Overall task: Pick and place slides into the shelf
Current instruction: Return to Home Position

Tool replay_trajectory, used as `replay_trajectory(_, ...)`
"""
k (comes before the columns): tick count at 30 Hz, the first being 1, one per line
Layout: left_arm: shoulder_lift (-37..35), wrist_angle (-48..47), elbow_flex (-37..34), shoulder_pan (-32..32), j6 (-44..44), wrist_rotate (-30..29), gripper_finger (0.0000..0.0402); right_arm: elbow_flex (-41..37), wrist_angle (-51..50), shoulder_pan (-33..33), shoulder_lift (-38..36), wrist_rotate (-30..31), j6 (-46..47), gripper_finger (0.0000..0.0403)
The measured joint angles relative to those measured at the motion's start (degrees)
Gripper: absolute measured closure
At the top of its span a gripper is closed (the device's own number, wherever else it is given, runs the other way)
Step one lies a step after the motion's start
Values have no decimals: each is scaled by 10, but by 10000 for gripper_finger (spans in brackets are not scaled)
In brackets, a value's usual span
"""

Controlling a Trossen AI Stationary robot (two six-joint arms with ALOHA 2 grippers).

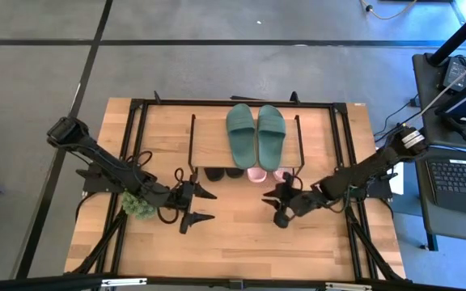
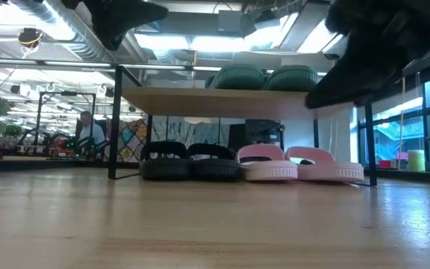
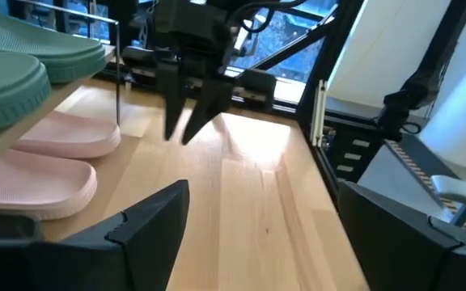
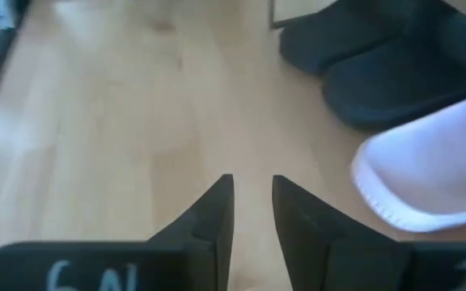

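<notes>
Left gripper [image 1: 213,206] hovering above the wooden table [image 1: 241,250], in front of the shelf's left end, jaws spread wide, nothing between them. Left fingers [image 3: 148,218] aimed across the bare tabletop toward the other arm. Right gripper [image 1: 275,202] opposite, in front of the shelf's right end, tipped down toward the wood, right fingers [image 4: 217,210] nearly together with only a thin slit between, gripping nothing. Both grippers off the footwear and apart from each other, open tabletop between them. Just beyond them, shelf [image 2: 222,101] standing near the middle of the table's far half: light top board on thin black wire legs. Dark green slides [image 2: 263,77] side by side on the top board, lying lengthwise front to back, the two touching or just about. Black slides [image 2: 189,161] under the board on the left-arm side, resting on the table, pair close together. Pink slides [image 2: 301,164] under the board on the right-arm side, just beside the black pair, the outer one near the shelf's right leg. All four lower slides in one row, front ends poking out a little past the board's front edge in the high view. Person [image 2: 88,134] far back in the room, beyond the table.
</notes>
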Motion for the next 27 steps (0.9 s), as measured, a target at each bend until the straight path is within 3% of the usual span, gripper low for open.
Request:
replay_trajectory(8, -23, 9, 0, -26, -8, 0, 95, 0, -30, 55, -67, -15, 13, 314)
replay_trajectory(15, -118, -11, 0, -34, 93, -34, 95, 0, -118, 62, -212, 9, -83, 314)
replay_trajectory(18, -164, -70, 0, -8, 108, -37, 95, 0, -128, 44, -257, 56, -115, 314)
replay_trajectory(22, -223, -101, -25, 51, 113, -31, 95, 0, -133, -6, -300, 58, -181, 314)
replay_trajectory(27, -332, -92, -111, 156, 109, 67, 95, 0, -162, -95, -352, 10, -254, 314)
